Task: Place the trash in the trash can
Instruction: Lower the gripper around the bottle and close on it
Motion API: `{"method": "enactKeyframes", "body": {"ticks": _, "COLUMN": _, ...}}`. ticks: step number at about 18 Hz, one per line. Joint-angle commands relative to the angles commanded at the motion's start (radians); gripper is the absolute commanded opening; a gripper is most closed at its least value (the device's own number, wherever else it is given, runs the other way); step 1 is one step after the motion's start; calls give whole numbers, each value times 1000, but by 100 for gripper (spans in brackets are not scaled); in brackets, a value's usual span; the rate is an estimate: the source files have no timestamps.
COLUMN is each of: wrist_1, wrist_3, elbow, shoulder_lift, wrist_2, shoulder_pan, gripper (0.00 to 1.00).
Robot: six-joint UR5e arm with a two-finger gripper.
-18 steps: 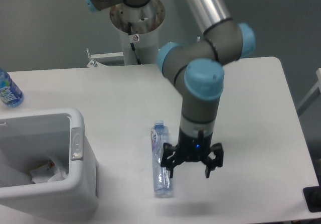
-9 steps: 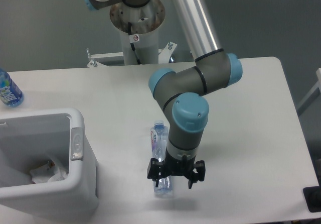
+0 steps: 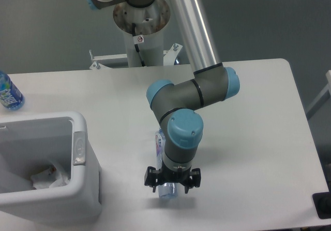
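Grey flooring surrounds a white tabletop point(image 3: 248, 112) where a single grey-and-blue robot arm point(image 3: 199, 88) reaches down from its pedestal at the 12 o'clock edge. The arm's gripper point(image 3: 172, 182) hangs over the lower end of a flattened clear plastic bottle point(image 3: 161, 147) that lies lengthwise on the tabletop toward 6 o'clock, cap end pointing to 12 o'clock. The black jaws stand spread, one on each side of the bottle's base, and they look to be straddling it; whether the fingers touch the plastic cannot be told from this angle. Most of the bottle's middle is hidden behind the arm's wrist, with only its label end and its bottom tip showing.

At 8 o'clock sits the white trash can point(image 3: 85, 189), its thick rounded rim carrying a grey oval button point(image 3: 79, 148) on the side nearest the bottle. The can stands near the bottle but apart from it. Inside, at the bottom, lies a crumpled white paper wrapper point(image 3: 49, 178).

At the 9 o'clock edge of the tabletop, well apart from the gripper, an upright bottle with a blue label point(image 3: 8, 92) is partly cut off by the frame. A dark object point(image 3: 323, 205) sits at the 4 o'clock corner, too cropped to identify.
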Motion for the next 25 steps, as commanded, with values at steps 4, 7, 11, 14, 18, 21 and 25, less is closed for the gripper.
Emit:
{"method": "enactKeyframes", "body": {"ticks": 4, "wrist_1": 3, "wrist_3": -2, "elbow": 2, "shoulder_lift": -23, "wrist_2": 29, "shoulder_pan": -9, "gripper": 100}}
{"method": "enactKeyframes", "body": {"ticks": 7, "wrist_1": 5, "wrist_3": -8, "elbow": 3, "shoulder_lift": -31, "wrist_2": 32, "shoulder_pan": -9, "gripper": 100}}
{"method": "enactKeyframes", "body": {"ticks": 11, "wrist_1": 8, "wrist_3": -8, "elbow": 5, "shoulder_lift": -40, "wrist_2": 49, "shoulder_pan": -9, "gripper": 100}}
{"method": "enactKeyframes", "body": {"ticks": 14, "wrist_1": 8, "wrist_3": -9, "elbow": 3, "shoulder_lift": -40, "wrist_2": 52, "shoulder_pan": -9, "gripper": 91}}
{"method": "enactKeyframes", "body": {"ticks": 18, "wrist_1": 8, "wrist_3": -8, "elbow": 3, "shoulder_lift": -38, "wrist_2": 54, "shoulder_pan": -11, "gripper": 77}}
{"method": "enactKeyframes", "body": {"ticks": 21, "wrist_1": 8, "wrist_3": -8, "elbow": 3, "shoulder_lift": -37, "wrist_2": 55, "shoulder_pan": -11, "gripper": 70}}
{"method": "enactKeyframes", "body": {"ticks": 25, "wrist_1": 8, "wrist_3": -6, "elbow": 3, "shoulder_lift": -34, "wrist_2": 55, "shoulder_pan": -11, "gripper": 69}}
